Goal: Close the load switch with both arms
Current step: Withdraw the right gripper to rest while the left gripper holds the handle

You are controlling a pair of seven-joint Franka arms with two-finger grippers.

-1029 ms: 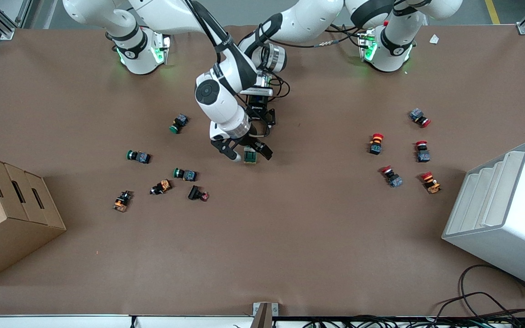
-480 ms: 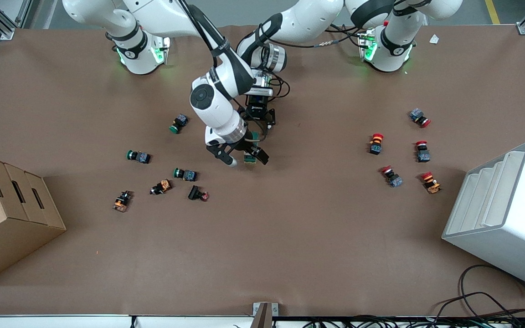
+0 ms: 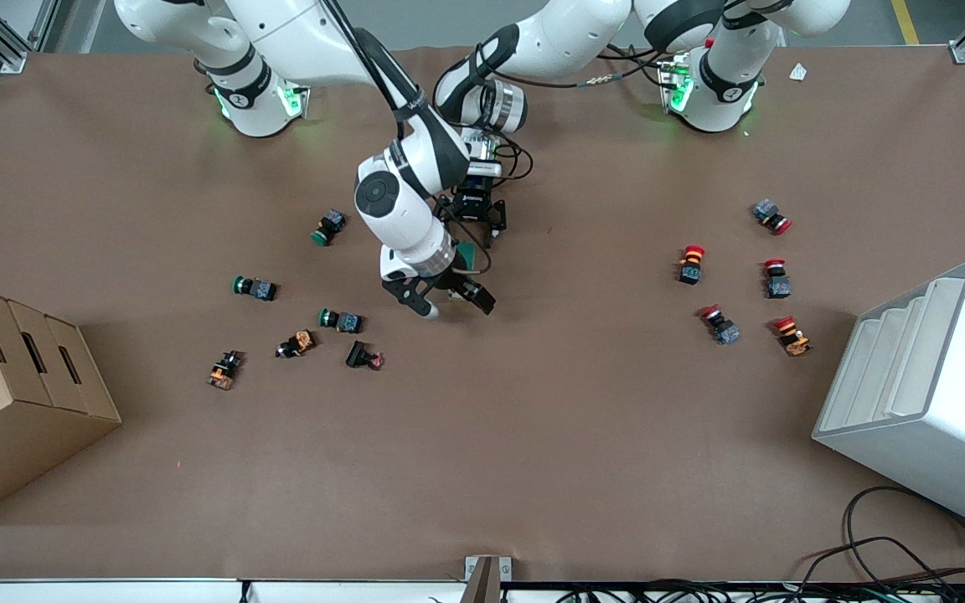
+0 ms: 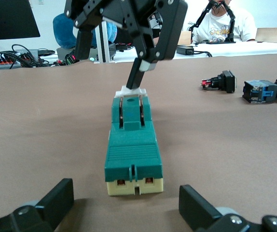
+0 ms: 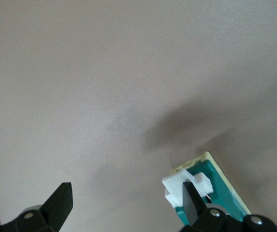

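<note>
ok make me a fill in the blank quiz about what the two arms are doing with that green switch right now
1. One finger of the right gripper touches the switch's ____ lever.
2. The load switch lies flat on the brown ____.
3. The left gripper has its fingers ____, one on each side of the switch's near end, not touching it.
4. The push buttons toward the left arm's end of the table have ____ caps.

Missing words: white; table; open; red
</note>
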